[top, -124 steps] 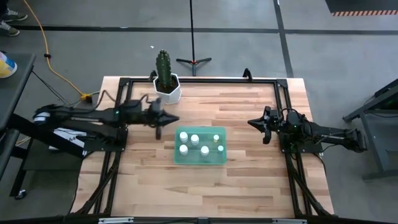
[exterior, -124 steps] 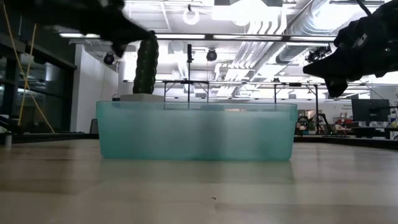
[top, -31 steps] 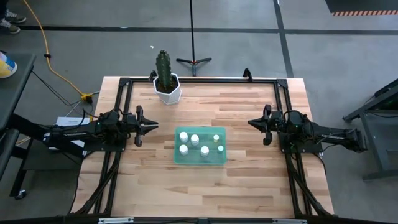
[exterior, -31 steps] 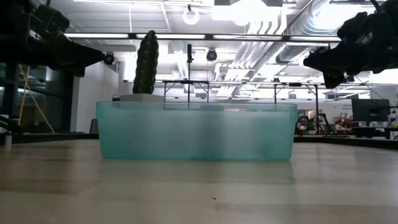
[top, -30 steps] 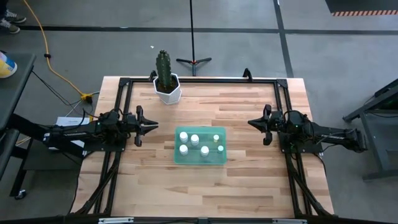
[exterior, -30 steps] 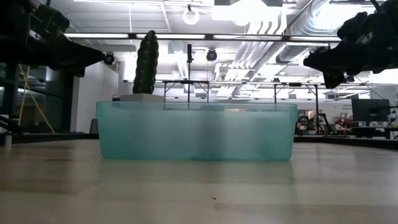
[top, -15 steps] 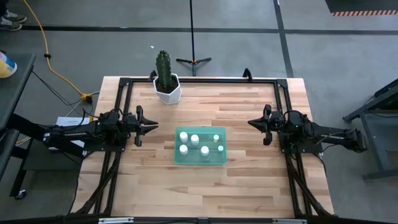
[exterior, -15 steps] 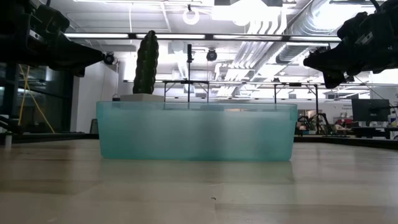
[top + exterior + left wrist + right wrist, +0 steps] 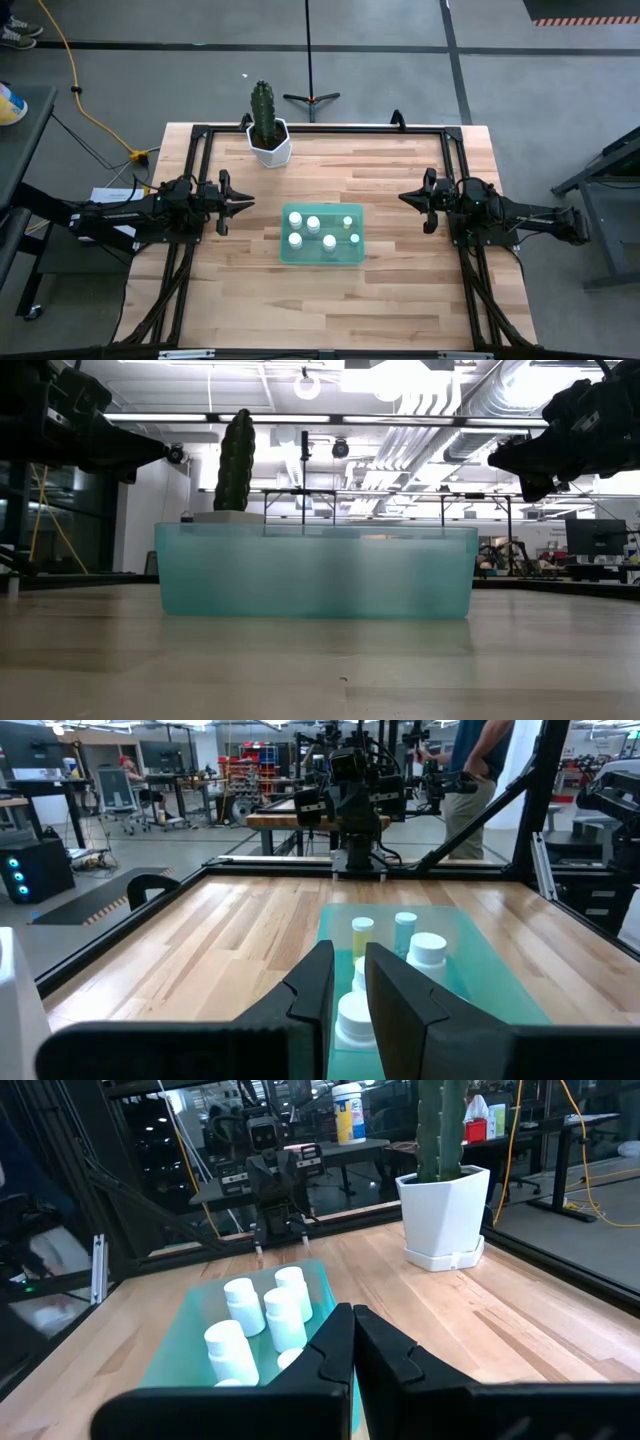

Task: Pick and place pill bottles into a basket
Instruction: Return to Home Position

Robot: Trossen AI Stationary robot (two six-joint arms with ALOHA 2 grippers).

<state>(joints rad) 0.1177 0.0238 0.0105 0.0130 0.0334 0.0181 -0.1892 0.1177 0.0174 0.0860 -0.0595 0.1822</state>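
The basket (image 9: pixel 284 250), a shallow translucent green bin, rests flat on the middle of the wooden table. It also shows in the low view (image 9: pixel 315 572). Several white pill bottles (image 9: pixel 313 223) stand upright inside it, one of them yellowish (image 9: pixel 362 928). My left gripper (image 9: pixel 250 204) hangs level above the table's left side, short of the basket. Its fingers (image 9: pixel 349 970) are a narrow gap apart with nothing between them. My right gripper (image 9: pixel 402 197) hangs level above the right side, shut (image 9: pixel 353 1320) and empty.
A white hexagonal pot with a cactus (image 9: pixel 269 143) stands at the table's far left. A black frame (image 9: pixel 330 128) runs along the table's edges. Bare wood lies all around the basket. A person (image 9: pixel 480 770) stands in the room beyond the table.
Nothing has moved in the last second. In the oldest frames my left gripper reached out between the cactus pot and the basket. It has since drawn back toward the table's left edge.
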